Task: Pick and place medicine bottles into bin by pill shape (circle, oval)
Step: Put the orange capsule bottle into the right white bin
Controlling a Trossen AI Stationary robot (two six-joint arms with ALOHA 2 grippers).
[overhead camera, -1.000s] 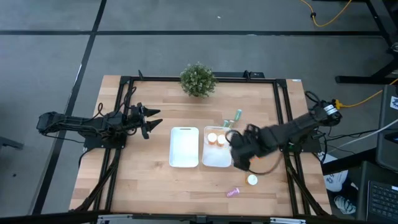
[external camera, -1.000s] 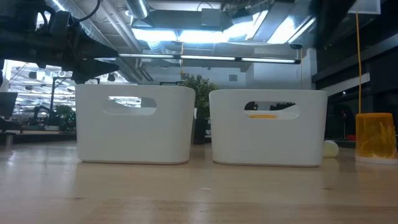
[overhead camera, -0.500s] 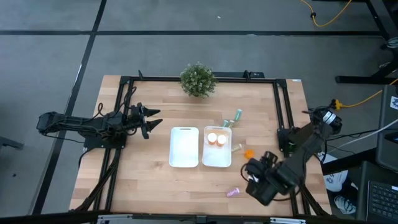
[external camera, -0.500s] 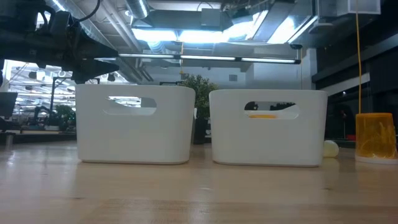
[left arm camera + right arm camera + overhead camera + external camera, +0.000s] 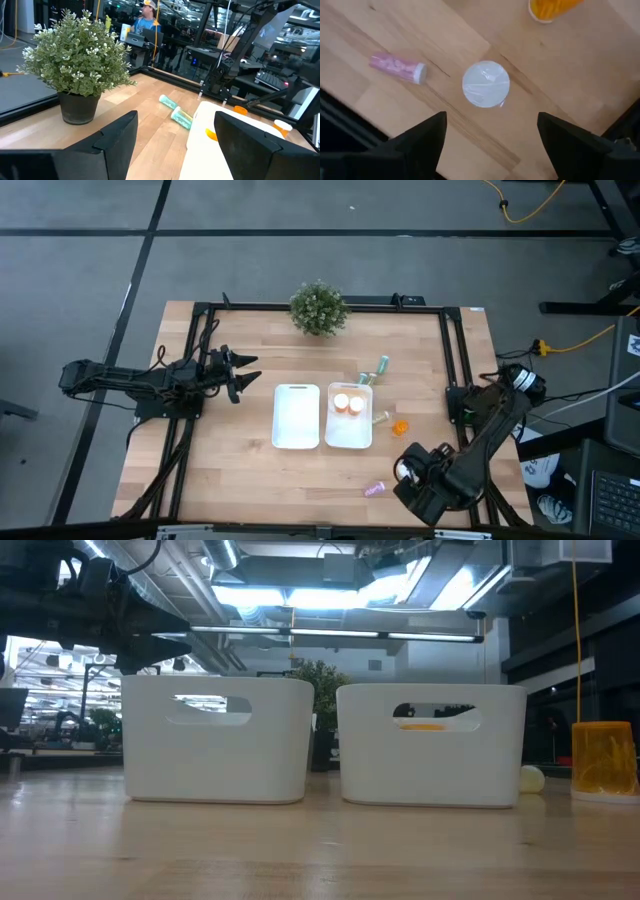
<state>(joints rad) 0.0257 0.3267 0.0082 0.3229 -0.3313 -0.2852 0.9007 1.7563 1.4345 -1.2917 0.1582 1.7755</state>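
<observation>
My right gripper [image 5: 490,145] hangs open, pointing down, over the table's near right part [image 5: 412,477]. Straight below it an upright bottle shows only its round white cap [image 5: 486,84] [image 5: 404,470]; the fingers stand above and to either side, touching nothing. A pink bottle [image 5: 397,67] [image 5: 374,490] lies on its side close by. An orange bottle [image 5: 400,426] [image 5: 603,758] stands on the table beside the right bin [image 5: 349,436], which holds two white-capped orange bottles [image 5: 348,403]. My left gripper [image 5: 240,375] waits open at the left.
The left bin [image 5: 296,420] stands beside the right one at mid-table. Pale teal bottles [image 5: 382,364] [image 5: 170,102] lie behind the right bin, another [image 5: 381,417] at its right. A potted plant [image 5: 318,308] stands at the far edge. The table's near edge is close to my right gripper.
My right gripper has swung from beside the right bin toward the table's near edge, sinking a little and rolling about its own axis. It now hangs over the white-capped bottle, which had been in plain view. Its fingers have stayed open. No bottle has moved.
</observation>
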